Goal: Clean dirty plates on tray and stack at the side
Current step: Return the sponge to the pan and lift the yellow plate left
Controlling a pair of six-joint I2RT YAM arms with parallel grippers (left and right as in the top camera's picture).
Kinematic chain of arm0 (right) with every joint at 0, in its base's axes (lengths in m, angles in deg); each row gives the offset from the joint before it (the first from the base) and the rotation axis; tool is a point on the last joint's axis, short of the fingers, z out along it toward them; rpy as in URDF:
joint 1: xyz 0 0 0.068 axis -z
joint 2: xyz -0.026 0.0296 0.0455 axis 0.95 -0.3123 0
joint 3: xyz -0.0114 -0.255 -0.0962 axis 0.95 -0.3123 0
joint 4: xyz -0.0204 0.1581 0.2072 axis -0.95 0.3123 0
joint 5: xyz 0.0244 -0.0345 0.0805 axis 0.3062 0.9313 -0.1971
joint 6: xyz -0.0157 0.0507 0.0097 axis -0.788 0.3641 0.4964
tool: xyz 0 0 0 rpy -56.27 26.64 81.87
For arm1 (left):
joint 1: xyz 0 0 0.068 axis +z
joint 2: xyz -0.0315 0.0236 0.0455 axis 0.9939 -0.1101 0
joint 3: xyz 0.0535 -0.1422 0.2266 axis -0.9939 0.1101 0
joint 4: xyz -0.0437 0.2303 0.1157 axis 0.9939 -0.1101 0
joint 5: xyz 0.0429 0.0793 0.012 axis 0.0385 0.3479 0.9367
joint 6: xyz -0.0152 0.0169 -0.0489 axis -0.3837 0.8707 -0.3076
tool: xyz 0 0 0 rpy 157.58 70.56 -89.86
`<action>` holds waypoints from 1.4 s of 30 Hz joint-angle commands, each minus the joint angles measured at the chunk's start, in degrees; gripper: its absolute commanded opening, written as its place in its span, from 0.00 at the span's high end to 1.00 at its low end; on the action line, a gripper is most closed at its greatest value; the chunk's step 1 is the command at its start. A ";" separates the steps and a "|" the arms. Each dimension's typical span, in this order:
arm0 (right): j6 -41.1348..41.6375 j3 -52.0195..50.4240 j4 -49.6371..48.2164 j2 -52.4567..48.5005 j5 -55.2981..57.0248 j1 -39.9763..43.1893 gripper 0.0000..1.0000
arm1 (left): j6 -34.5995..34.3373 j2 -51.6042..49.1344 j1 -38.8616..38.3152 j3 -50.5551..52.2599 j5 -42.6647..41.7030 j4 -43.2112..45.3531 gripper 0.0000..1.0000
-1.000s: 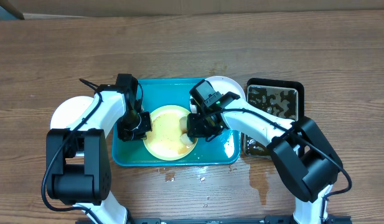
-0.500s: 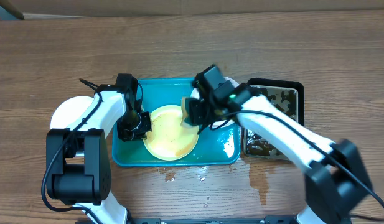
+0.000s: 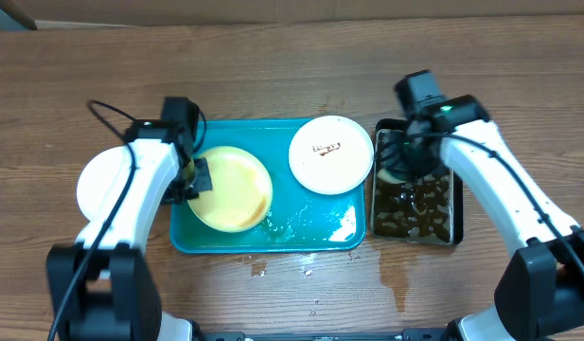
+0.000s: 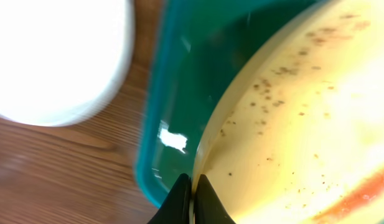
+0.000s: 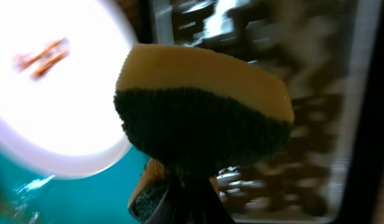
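The teal tray [image 3: 320,232] lies mid-table. My left gripper [image 3: 195,177] is shut on the rim of the pale yellow-green plate [image 3: 233,188] at the tray's left end; the left wrist view shows my fingertips [image 4: 190,194] pinching its edge [image 4: 291,118] over the tray wall [image 4: 179,93]. A white plate with a brown squiggle [image 3: 331,153] sits at the tray's back right, also in the right wrist view [image 5: 48,81]. Another white plate [image 3: 100,182] lies on the table left of the tray. My right gripper [image 3: 402,163] is shut on a yellow-and-green sponge [image 5: 201,118] above the black pan [image 3: 416,194].
The black pan of murky water stands right of the tray. Water drops lie on the wood [image 3: 396,275] in front of the tray and pan. A cardboard edge [image 3: 12,14] shows at the back left.
My right gripper has carried the sponge from the yellow-green plate rightward to over the black pan. My left gripper has pulled that plate toward the tray's left end.
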 commanded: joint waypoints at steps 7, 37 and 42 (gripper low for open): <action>-1.62 -5.79 -3.61 0.37 5.75 5.31 0.96 | -3.48 8.09 -3.06 -1.60 16.52 -1.01 0.96; -5.60 -19.32 -16.35 0.37 -1.66 5.27 0.96 | -9.40 8.68 -35.30 -1.60 55.41 -2.67 0.96; -5.60 -19.32 -16.55 0.37 -1.66 5.27 0.96 | -9.42 8.68 -35.36 -1.60 55.41 -2.67 0.96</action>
